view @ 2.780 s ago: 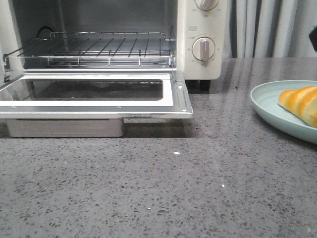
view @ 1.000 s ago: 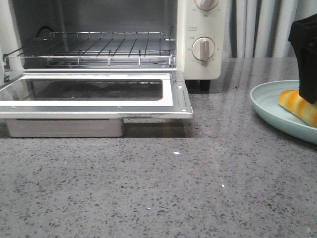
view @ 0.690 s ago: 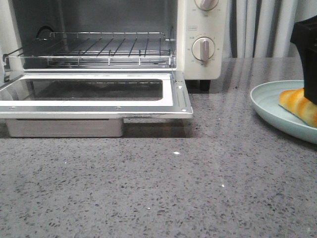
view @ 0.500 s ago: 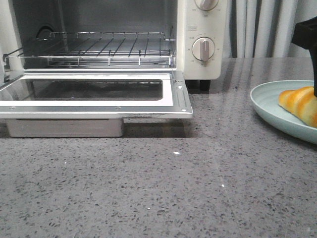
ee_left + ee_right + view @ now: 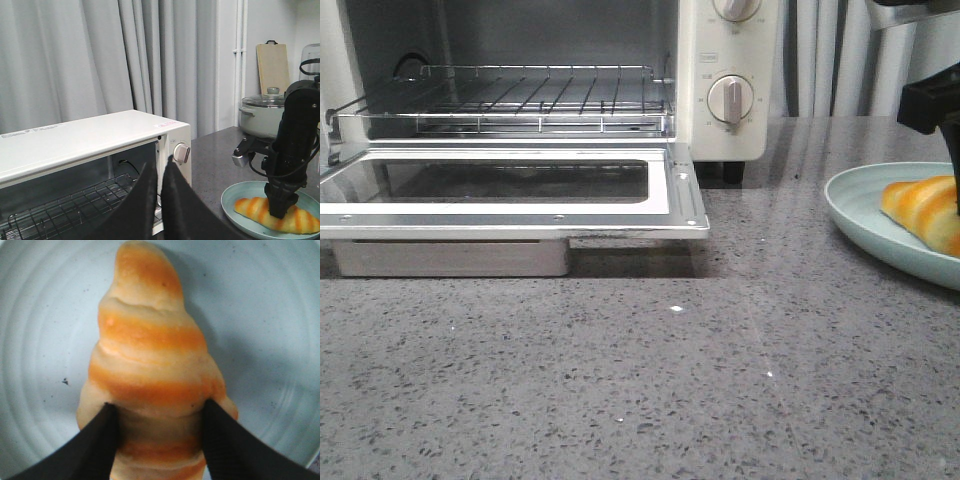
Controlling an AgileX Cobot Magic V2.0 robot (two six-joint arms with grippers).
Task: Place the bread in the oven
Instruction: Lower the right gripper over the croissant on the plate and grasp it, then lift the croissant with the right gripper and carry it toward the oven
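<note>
Black right gripper (image 5: 156, 440) clamps the bread (image 5: 150, 365) (mid-plate (image 5: 235, 192)); left gripper (image 5: 156, 172) pinched together, empty.

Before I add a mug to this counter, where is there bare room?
Free: the grey counter in front of the oven door, and the strip between door and plate. Crowded: the plate, where the right claw pinches the bread, and the rack opening behind the lowered door.
</note>
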